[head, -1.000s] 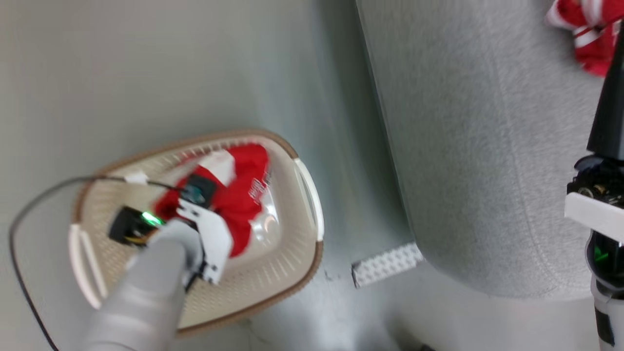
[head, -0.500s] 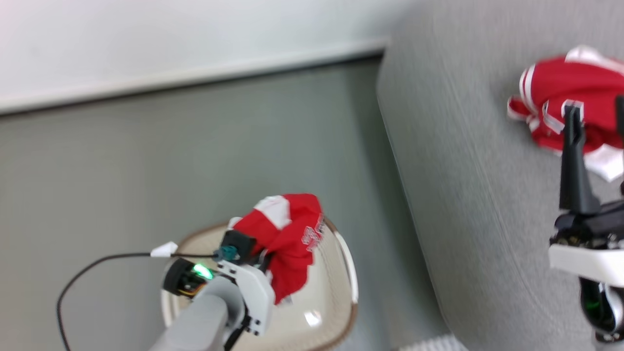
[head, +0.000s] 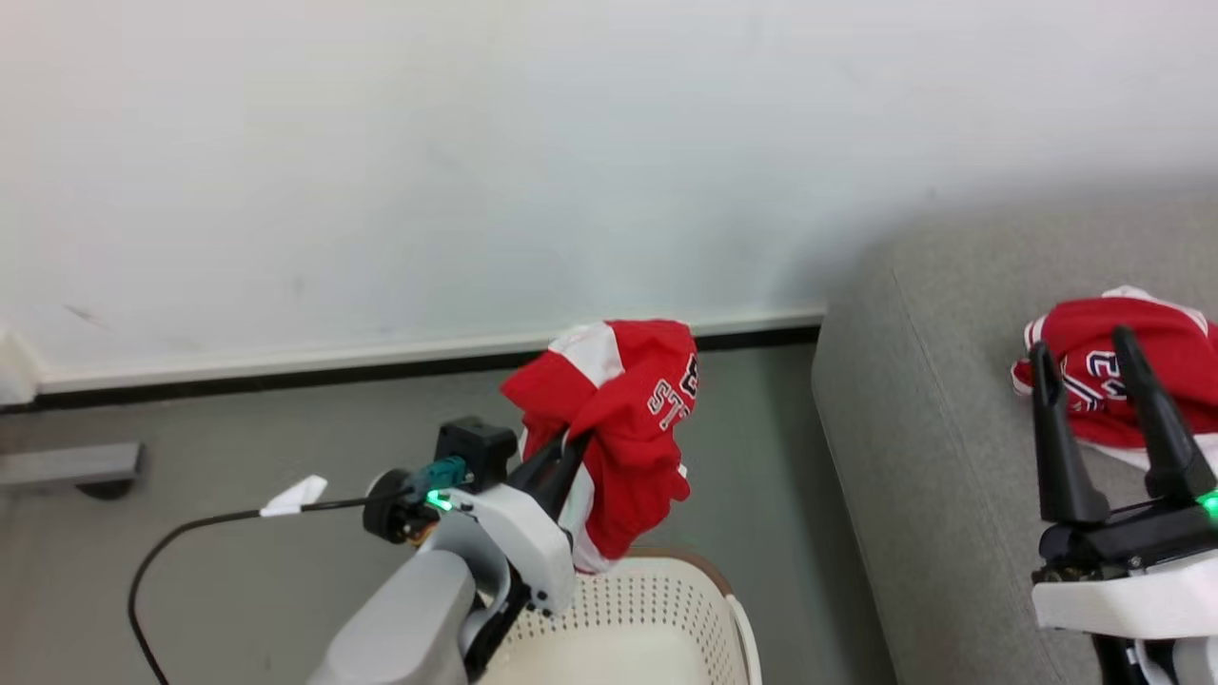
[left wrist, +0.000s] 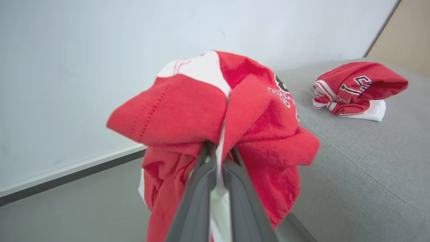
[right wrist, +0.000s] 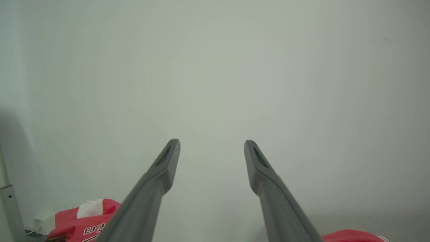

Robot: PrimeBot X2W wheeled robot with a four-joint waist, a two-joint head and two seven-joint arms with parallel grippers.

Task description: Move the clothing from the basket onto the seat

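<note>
Two red, white-trimmed sports garments of thin fabric were apart. The first garment [head: 623,419] hung pinched in the left end effector [head: 569,447] above the cream-white perforated plastic laundry basket [head: 657,609] at 6 o'clock. The second garment [left wrist: 359,89] lay on the light-grey upholstered sofa [head: 933,457] at 3 o'clock. The right end effector [right wrist: 211,141] stood wide and empty.
</note>
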